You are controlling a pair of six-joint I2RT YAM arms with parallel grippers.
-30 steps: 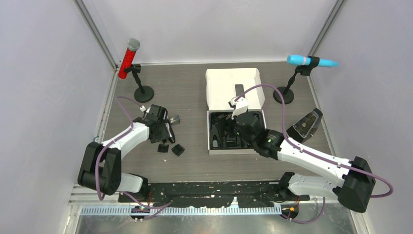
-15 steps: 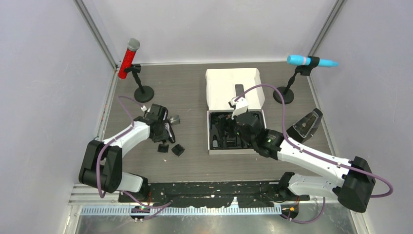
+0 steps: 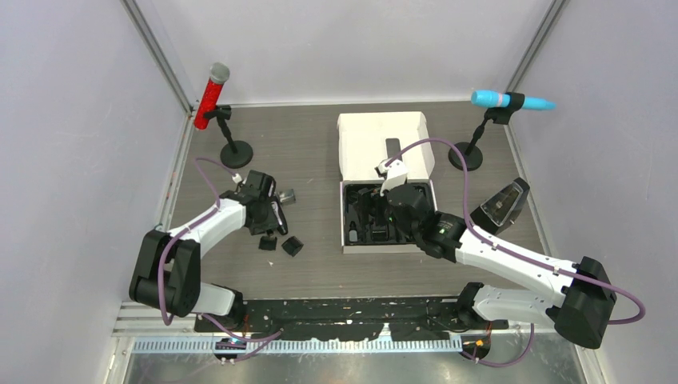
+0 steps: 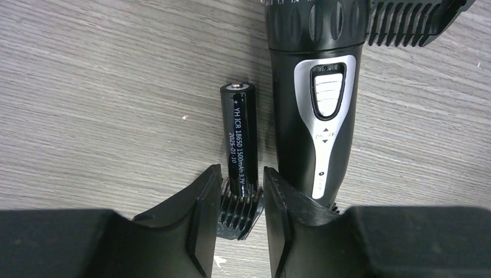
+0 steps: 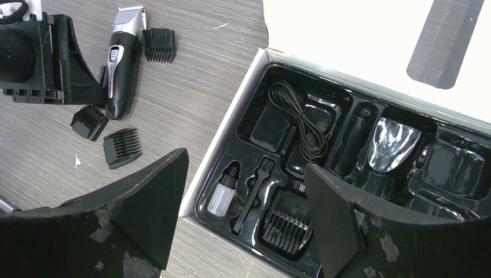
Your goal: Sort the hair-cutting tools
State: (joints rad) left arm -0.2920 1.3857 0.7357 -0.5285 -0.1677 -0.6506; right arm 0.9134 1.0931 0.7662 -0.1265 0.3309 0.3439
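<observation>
Table's left side: I see left gripper narrowed around a black battery just beside the clipper; grip unclear. Right gripper wide, empty, over black tray.

— Which writing can you read here?
— On the black battery, white print runs along its side: "YH ICR 18650 1500mAh 3.7V". Beside it is "2025-01-10", with a small plus sign near the top end.
— And on the hair clipper?
— Under its switch there are two small arrows and a faint "ON/OFF".
</observation>
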